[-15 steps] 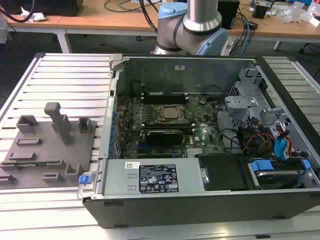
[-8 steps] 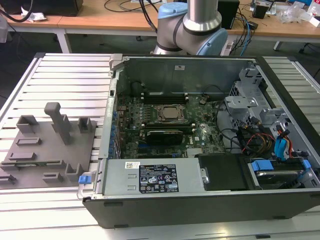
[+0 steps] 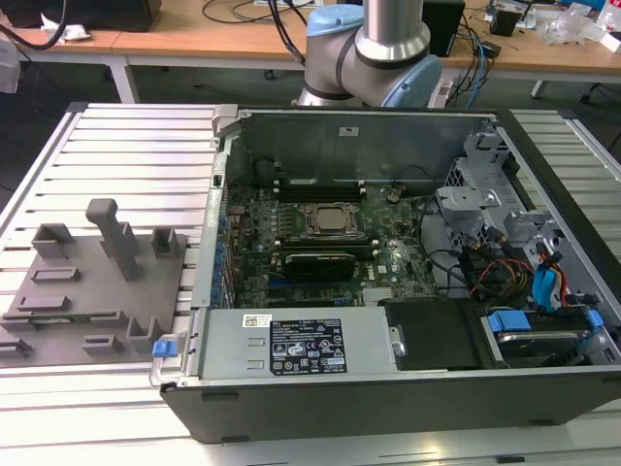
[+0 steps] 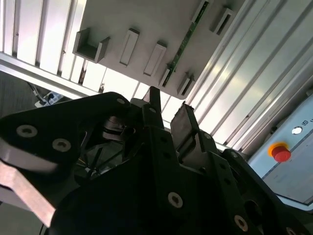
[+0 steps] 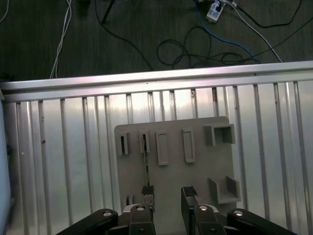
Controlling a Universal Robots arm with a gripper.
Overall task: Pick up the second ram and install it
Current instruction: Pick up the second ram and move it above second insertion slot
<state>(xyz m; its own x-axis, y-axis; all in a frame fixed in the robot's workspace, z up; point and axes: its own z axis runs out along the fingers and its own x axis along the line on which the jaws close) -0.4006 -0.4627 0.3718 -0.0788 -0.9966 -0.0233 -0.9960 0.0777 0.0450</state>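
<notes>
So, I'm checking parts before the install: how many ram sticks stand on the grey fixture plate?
1. The second ram stands on edge on the grey fixture plate, just ahead of the open fingers, which cover the plate's near edge, so another may be hidden.

Open computer case point(image 3: 369, 403) at the exterior view's right, lying on a slatted metal table point(image 3: 136, 146). Inside: motherboard point(image 3: 388, 262) with processor socket point(image 3: 328, 220) near the middle; labelled power supply point(image 3: 291, 345) along the near wall; drive bay with blue tabs point(image 3: 507, 322) at the near right corner. Blue clip point(image 3: 167, 345) just outside the case's near left corner. Grey fixture plate point(image 3: 87, 291) at the exterior view's left, bearing slotted blocks and an upright post point(image 3: 114, 238). Wooden desk point(image 3: 223, 39) at the far side. Red push-button point(image 4: 280, 153) in the second wrist view. Loose cables point(image 5: 195, 49) on the dark floor in the first wrist view.
</notes>
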